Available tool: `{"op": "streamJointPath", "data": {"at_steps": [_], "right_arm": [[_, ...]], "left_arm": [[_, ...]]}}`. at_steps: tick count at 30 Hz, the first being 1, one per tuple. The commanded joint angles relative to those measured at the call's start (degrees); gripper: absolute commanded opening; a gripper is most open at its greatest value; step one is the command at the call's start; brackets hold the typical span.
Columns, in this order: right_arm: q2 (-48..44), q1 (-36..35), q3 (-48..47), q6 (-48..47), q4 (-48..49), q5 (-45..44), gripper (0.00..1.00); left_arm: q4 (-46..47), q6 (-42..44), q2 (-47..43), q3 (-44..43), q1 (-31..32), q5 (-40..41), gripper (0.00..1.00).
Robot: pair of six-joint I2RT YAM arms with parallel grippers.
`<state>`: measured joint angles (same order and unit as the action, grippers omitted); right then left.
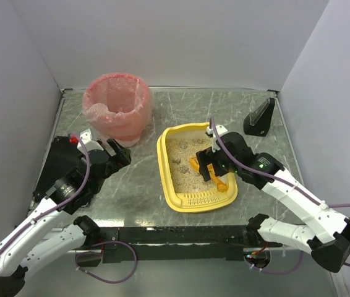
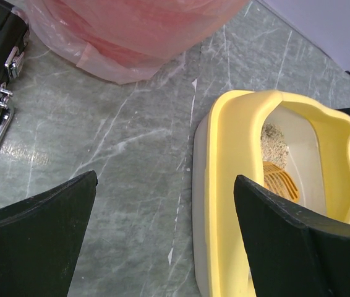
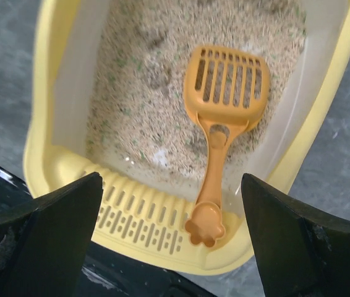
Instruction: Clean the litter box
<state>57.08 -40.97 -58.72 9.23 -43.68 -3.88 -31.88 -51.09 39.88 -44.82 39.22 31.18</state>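
Litter box (image 1: 161, 158) sits on the desk (image 1: 135, 185), right of centre, with its slotted lip (image 3: 141, 216) toward the arm bases. The pink-lined basket (image 1: 116, 108) stands well apart at the back left.

Box looks like thin, stiff, smooth plastic. Probably bottom-heavy with litter (image 3: 141, 105), which would shift or spill if tipped, so keep it flat. Best hold is likely the rolled rim on a long side (the glossy wall may slip).

Orange scoop (image 3: 221, 117) lies inside, head on the litter and paw-shaped handle end on the lip. It looks light and rigid; take it at the narrow handle.

Right fingers (image 3: 51, 235) are spread wide above the scoop, grasping nothing. Left fingers (image 2: 33, 229) are also released, over bare desk beside the box.
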Motion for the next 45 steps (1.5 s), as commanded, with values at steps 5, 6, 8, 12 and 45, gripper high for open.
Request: {"op": "streamJointPath", "data": {"at_steps": [5,6,8,12,45], "right_arm": [[1.7,-0.3,0.6,-2.8,-0.4,3.3,1.0],[2.9,-0.3,0.6,-2.9,-0.5,3.6,1.0],[4.4,-0.3,0.4,-2.5,-1.3,3.3,1.0],[9.4,-0.2,-0.4,-1.2,-2.1,1.3,1.0],[35.6,-0.7,-3.2,4.5,-8.5,-11.4,0.49]], "left_arm": [[2.5,1.3,-0.1,0.9,0.2,-1.7,0.97],[2.5,1.3,-0.1,0.9,0.2,-1.9,0.97],[2.2,1.1,0.2,0.7,0.2,-2.2,0.97],[2.2,0.7,-0.1,0.4,0.2,-2.3,0.97],[2.0,-0.3,-2.3,0.1,0.2,-2.5,0.97]]}}
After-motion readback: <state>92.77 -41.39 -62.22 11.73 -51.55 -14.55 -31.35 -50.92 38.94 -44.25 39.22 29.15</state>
